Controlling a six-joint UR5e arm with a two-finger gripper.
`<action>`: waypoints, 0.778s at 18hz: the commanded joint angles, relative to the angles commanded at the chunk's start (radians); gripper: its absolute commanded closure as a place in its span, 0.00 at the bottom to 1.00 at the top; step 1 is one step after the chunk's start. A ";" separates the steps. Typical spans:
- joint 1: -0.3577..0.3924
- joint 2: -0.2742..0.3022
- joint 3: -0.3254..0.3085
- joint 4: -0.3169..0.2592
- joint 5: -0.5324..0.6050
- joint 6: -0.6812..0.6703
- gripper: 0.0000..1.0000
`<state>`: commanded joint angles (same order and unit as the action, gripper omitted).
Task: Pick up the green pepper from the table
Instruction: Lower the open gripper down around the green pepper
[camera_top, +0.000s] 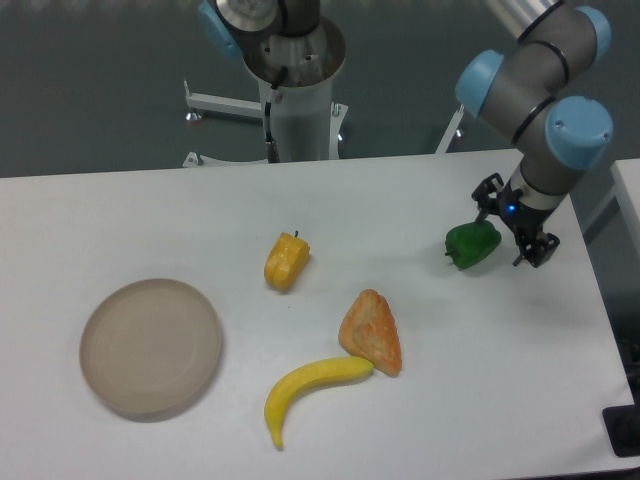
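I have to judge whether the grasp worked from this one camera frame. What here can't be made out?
- Hand: its fingers sit beside and behind the green pepper; they are spread wide open.
- Pepper and table: the pepper is resting on the table.
- Arm: upper links are cut off by the top edge.
- Dark object at the lower right corner: cut off by the frame edge, unidentifiable.

Dark-green pepper (472, 245), yellow-orange pepper (286, 261), yellow banana (305, 386), beige plate (150, 346)
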<state>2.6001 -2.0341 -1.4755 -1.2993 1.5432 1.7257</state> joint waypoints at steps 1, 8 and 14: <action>0.003 0.000 -0.006 0.006 0.002 0.018 0.01; 0.020 0.012 -0.051 0.043 -0.008 0.038 0.01; 0.034 0.011 -0.089 0.098 -0.055 0.054 0.01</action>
<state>2.6338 -2.0233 -1.5646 -1.2011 1.4880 1.7794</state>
